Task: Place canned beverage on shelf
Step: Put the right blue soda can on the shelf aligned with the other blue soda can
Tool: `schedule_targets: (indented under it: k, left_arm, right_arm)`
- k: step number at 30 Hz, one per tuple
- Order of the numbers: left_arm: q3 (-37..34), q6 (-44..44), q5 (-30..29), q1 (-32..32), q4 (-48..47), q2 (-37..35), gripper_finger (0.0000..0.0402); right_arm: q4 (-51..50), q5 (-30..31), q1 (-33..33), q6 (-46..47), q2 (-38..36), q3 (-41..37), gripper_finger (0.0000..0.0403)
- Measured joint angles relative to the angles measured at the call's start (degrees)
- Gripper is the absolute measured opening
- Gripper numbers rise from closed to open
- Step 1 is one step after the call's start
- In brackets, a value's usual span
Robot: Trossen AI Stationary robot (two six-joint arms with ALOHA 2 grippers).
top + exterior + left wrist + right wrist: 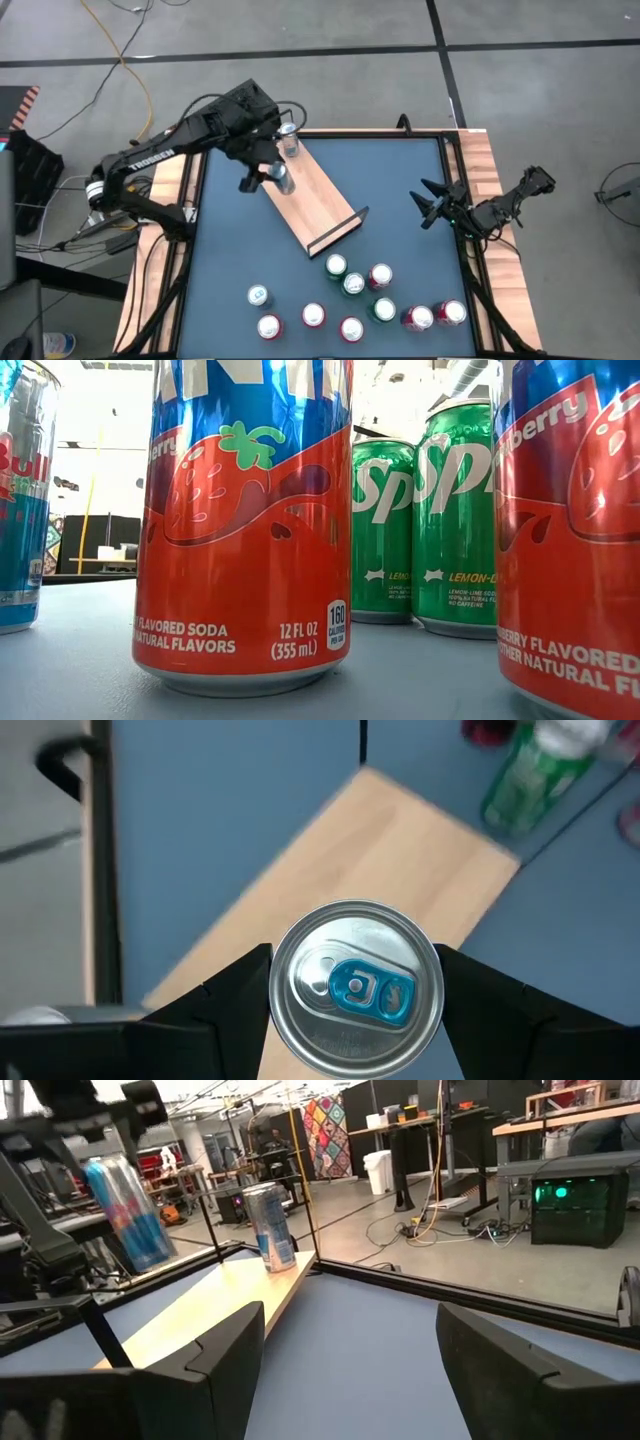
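Note:
The shelf [322,205] is a light-wood board with black end rails, lying slantwise on the blue table top. A silver-and-blue can [290,146] stands upright on its far end, also seen in the right wrist view [270,1227]. My left gripper [272,180] is over the shelf's far half, shut on a second slim blue-and-silver can [355,990], which shows tilted in the right wrist view [125,1210]. My right gripper [432,206] waits open near the table's right edge, touching nothing. My left gripper pinches the can between its two fingers, one finger [235,990] on each opposite side of the wall [278,982] just below the top rim. The fingers slant down from the far left. The can is tilted above the shelf board, top up.
Several red, green and blue cans [352,300] stand in a cluster near the table's front edge; the low view shows them close up, a red strawberry soda can [245,530] foremost. Wooden edging [490,180] borders the table. Blue table top lies bare between shelf and right gripper.

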Motion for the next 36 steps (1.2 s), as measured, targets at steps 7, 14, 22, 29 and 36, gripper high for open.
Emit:
schedule_targets:
  k: [7,14,22,29,36]
  left_arm:
    - [-6.6,3.5,0.2,1.2,3.5,0.1,0.0228]
    - [-10.1,5.1,-0.1,1.3,7.6,0.0,0.0232]
    - [-13.1,6.5,-2.3,1.3,10.0,0.1,0.0235]
    - [-13.2,5.0,-2.8,1.3,10.0,0.0,0.0241]
    - [-13.2,3.4,-7.0,0.3,10.3,0.0,0.027]
  right_arm:
    - [0.0,0.0,-0.6,0.0,0.0,0.0,0.0282]
    - [0.0,0.0,-3.1,0.0,0.0,0.0,0.0282]
    - [0.0,0.0,-4.9,0.0,0.0,0.0,0.0282]
    - [0.0,0.0,-4.9,0.0,0.0,0.0,0.0282]
    - [0.0,0.0,-4.9,0.0,0.0,0.0,0.0282]
